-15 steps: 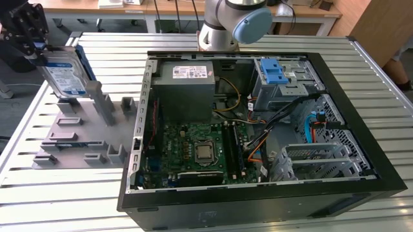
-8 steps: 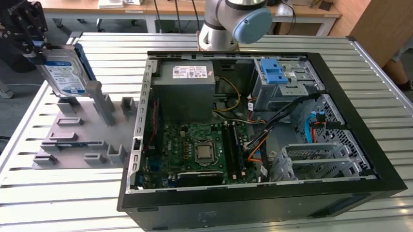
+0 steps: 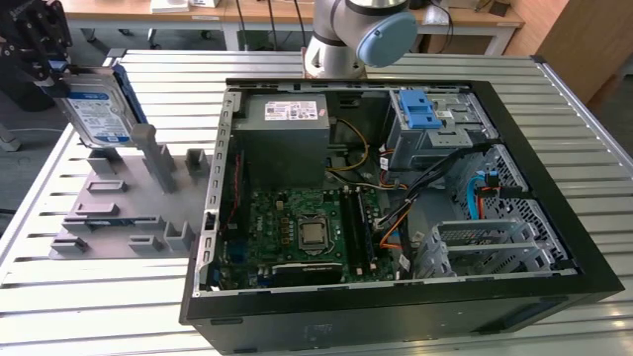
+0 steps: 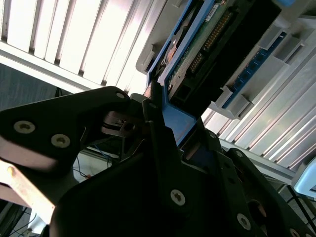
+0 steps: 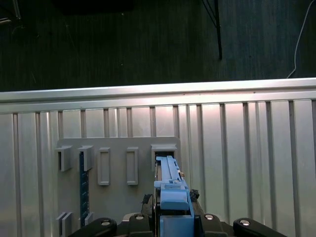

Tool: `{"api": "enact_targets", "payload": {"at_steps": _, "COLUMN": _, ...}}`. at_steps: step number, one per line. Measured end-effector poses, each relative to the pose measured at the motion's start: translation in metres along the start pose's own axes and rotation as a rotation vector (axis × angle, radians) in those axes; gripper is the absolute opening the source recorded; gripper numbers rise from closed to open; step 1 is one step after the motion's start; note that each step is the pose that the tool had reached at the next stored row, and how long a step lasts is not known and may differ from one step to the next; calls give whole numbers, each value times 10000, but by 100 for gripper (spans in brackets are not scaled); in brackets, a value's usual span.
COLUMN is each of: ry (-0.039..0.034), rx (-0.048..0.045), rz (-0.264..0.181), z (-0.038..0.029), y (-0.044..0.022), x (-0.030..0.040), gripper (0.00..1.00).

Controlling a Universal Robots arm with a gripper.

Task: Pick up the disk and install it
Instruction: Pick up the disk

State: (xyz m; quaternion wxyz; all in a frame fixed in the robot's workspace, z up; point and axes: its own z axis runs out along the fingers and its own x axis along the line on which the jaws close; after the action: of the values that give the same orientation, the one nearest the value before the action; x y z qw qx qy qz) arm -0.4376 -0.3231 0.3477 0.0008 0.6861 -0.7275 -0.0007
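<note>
Partly cropped at 10 o'clock: gripper (image 3: 52, 74) pinching upright hard drive (image 3: 99, 111) over slotted holder (image 3: 109, 222), seating unclear; motherboard (image 3: 296, 222) inside open computer case (image 3: 396, 311).

Here's the arm (image 3: 342, 44) in the exterior view: smooth silver-grey tube, a fat rounded joint, and a pale blue cap (image 3: 384, 38) on its end. The gripper (image 3: 52, 74) is blocky and matt black all over. Close in now, second wrist view: broad flat black links with rounded corners, dotted with bright silver screws (image 4: 23, 127). In the first wrist view, more black links, each with a round silver screw head (image 5: 205, 217).
</note>
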Motion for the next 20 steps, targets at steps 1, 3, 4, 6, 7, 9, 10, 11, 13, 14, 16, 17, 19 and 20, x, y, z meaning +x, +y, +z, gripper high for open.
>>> {"api": "enact_targets", "payload": {"at_steps": 1, "ry": -1, "rx": 0, "rz": 0, "z": -1, "y": 0, "x": 0, "gripper": 36}}
{"api": "enact_targets", "payload": {"at_steps": 3, "ry": 0, "rx": 0, "rz": 1, "z": -6, "y": 0, "x": 0, "gripper": 36}}
{"api": "enact_targets", "payload": {"at_steps": 4, "ry": 0, "rx": 0, "rz": 0, "z": -8, "y": 0, "x": 0, "gripper": 36}}
{"api": "enact_targets", "payload": {"at_steps": 6, "ry": -1, "rx": 1, "rz": 0, "z": -11, "y": 0, "x": 0, "gripper": 36}}
{"api": "enact_targets", "payload": {"at_steps": 7, "ry": 0, "rx": 0, "rz": 0, "z": -14, "y": 0, "x": 0, "gripper": 36}}
{"api": "enact_targets", "payload": {"at_steps": 9, "ry": 1, "rx": -2, "rz": 0, "z": -22, "y": 0, "x": 0, "gripper": 36}}
{"api": "enact_targets", "payload": {"at_steps": 10, "ry": 0, "rx": -2, "rz": 0, "z": -25, "y": 0, "x": 0, "gripper": 36}}
{"api": "enact_targets", "payload": {"at_steps": 11, "ry": 0, "rx": 0, "rz": 0, "z": -29, "y": 0, "x": 0, "gripper": 36}}
{"api": "enact_targets", "payload": {"at_steps": 13, "ry": 1, "rx": -1, "rz": 0, "z": -39, "y": 0, "x": 0, "gripper": 36}}
{"api": "enact_targets", "payload": {"at_steps": 14, "ry": 1, "rx": -2, "rz": 0, "z": -46, "y": 0, "x": 0, "gripper": 36}}
{"api": "enact_targets", "payload": {"at_steps": 16, "ry": 0, "rx": 1, "rz": 0, "z": -57, "y": 0, "x": 0, "gripper": 36}}
{"api": "enact_targets", "payload": {"at_steps": 17, "ry": -1, "rx": 1, "rz": 0, "z": -62, "y": 0, "x": 0, "gripper": 36}}
{"api": "enact_targets", "payload": {"at_steps": 19, "ry": 0, "rx": 0, "rz": 0, "z": -71, "y": 0, "x": 0, "gripper": 36}}
{"api": "enact_targets", "payload": {"at_steps": 20, "ry": 0, "rx": 1, "rz": 0, "z": -74, "y": 0, "x": 0, "gripper": 36}}
